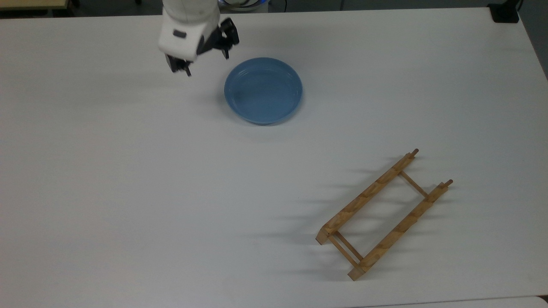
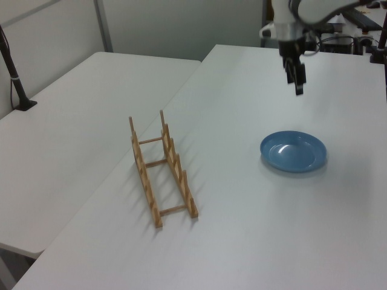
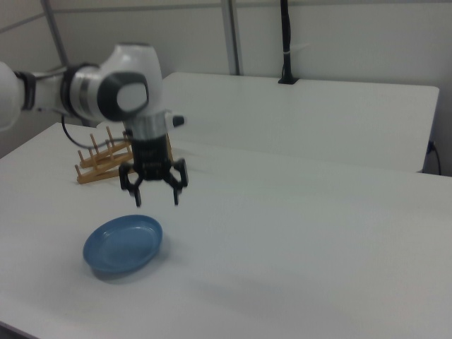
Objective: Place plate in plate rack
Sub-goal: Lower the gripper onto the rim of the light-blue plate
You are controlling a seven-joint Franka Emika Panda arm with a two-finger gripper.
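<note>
white table (image 1: 128, 192), second white table (image 2: 66, 109), black pole (image 3: 285, 42)

Looks like an office turned robot lab, not a home or kitchen. Big plain white table (image 1: 128, 171), the folding-desk kind, with a second identical white table (image 2: 78, 115) pushed right beside it at the left view's left. Grey partition panels (image 2: 181, 24) with metal uprights along the top of the left view, same cubicle-style walls across the top of the right view. Black pole (image 3: 285, 42) clamped to the far table, upper middle of the right view, looking like a camera or light mount. White robot arm (image 3: 106, 92) at the right view's upper left. Cluttered desk with cables and gear (image 2: 338, 39) in the left view's upper right corner.
</note>
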